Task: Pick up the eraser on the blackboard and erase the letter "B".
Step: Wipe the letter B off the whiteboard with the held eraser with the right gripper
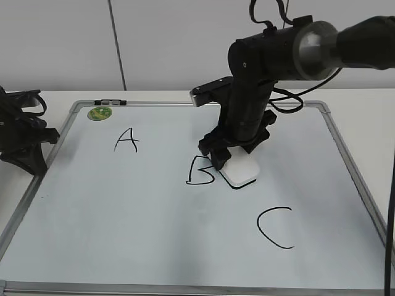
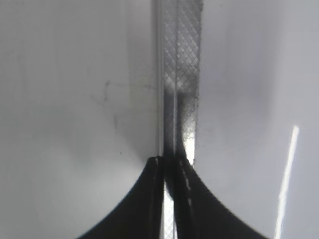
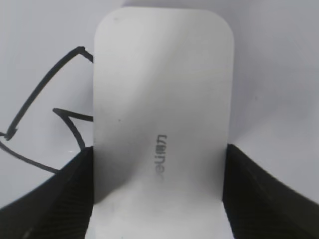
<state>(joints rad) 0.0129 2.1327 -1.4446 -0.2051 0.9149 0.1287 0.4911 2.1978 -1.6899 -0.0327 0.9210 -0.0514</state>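
Note:
The white eraser [image 1: 242, 168] lies flat on the blackboard [image 1: 154, 234], just right of the black letter "B" [image 1: 199, 171]. My right gripper [image 1: 231, 155] is down over it, one finger against each long side, shut on the eraser [image 3: 162, 114]. In the right wrist view the eraser fills the space between my two fingers [image 3: 159, 199] and part of the "B" [image 3: 45, 117] shows to its left. My left gripper [image 1: 28, 154] rests at the board's left edge. Its fingers [image 2: 170, 167] are shut over the silver frame [image 2: 178, 74].
A black "A" [image 1: 126, 140] is at the upper left of the board and a black "C" [image 1: 274, 227] at the lower right. A small green round magnet [image 1: 99, 113] sits near the top left corner. White table surrounds the board.

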